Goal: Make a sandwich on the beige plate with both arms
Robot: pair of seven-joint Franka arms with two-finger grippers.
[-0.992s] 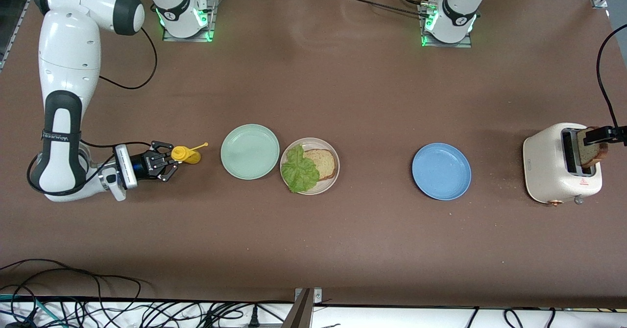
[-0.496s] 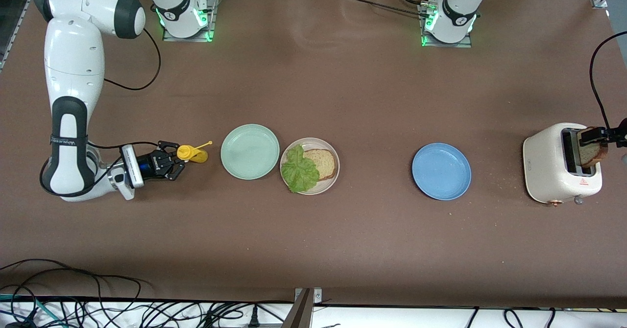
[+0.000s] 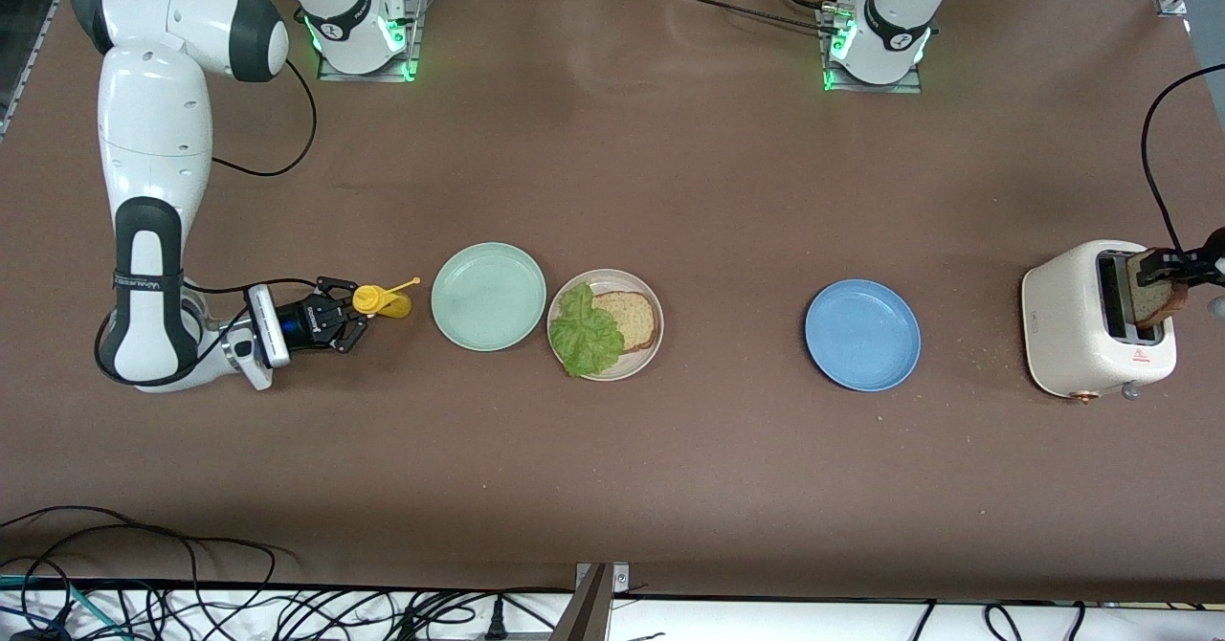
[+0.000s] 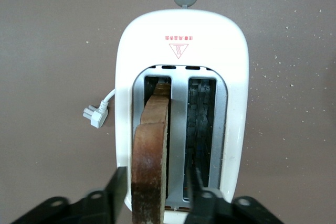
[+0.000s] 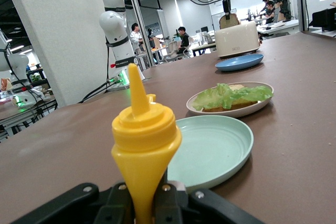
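Observation:
The beige plate [image 3: 647, 354] lies mid-table and holds one bread slice [image 3: 634, 319] partly covered by a green lettuce leaf [image 3: 584, 332]; the right wrist view shows the plate [image 5: 247, 109] too. A second, toasted slice [image 3: 1153, 301] stands up out of the white toaster [image 3: 1072, 325] at the left arm's end. My left gripper [image 3: 1163, 265] is over that toaster, and its fingers straddle the slice [image 4: 152, 145] with a narrow gap on each side. My right gripper [image 3: 361, 308], low at the right arm's end, is shut on a yellow squeeze bottle [image 5: 144, 140].
A mint-green plate [image 3: 488, 297] lies between the yellow bottle and the beige plate. A blue plate [image 3: 861, 335] sits between the beige plate and the toaster. The toaster's white plug [image 4: 97, 115] rests on the table beside it. Cables hang along the table's front edge.
My right arm has carried the yellow bottle a little toward the mint-green plate. My left gripper's fingers have narrowed in around the slice in the toaster.

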